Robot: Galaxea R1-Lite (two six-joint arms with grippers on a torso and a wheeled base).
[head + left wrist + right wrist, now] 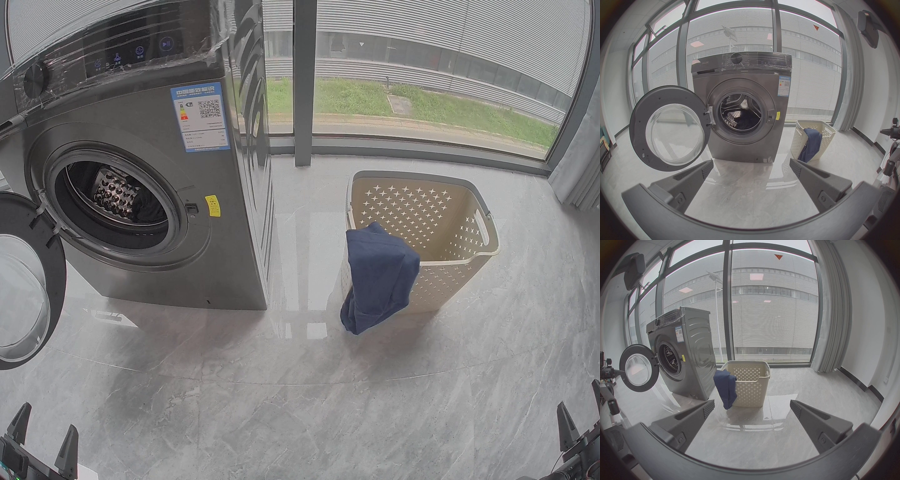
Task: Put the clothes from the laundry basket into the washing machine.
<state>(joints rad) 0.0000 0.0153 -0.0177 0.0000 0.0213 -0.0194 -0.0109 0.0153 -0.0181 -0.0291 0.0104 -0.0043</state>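
A grey washing machine (pixel 156 187) stands at the left with its round door (pixel 25 281) swung wide; a dark garment (pixel 149 206) lies inside the drum. To its right sits a cream laundry basket (pixel 437 237). A navy blue cloth (pixel 378 278) hangs over the basket's near-left rim, down its outside. My left gripper (pixel 42 437) is low at the near left, open and holding nothing, facing the machine (pixel 742 109). My right gripper (pixel 581 412) is at the near right, open and holding nothing, facing the basket (pixel 750 380) and the blue cloth (pixel 725 388).
Bare grey marble floor (pixel 300 387) spreads between me and both objects. A tall window (pixel 425 75) runs along the back, with a grey curtain (pixel 581 162) at the far right. The open door juts out into the floor at the left.
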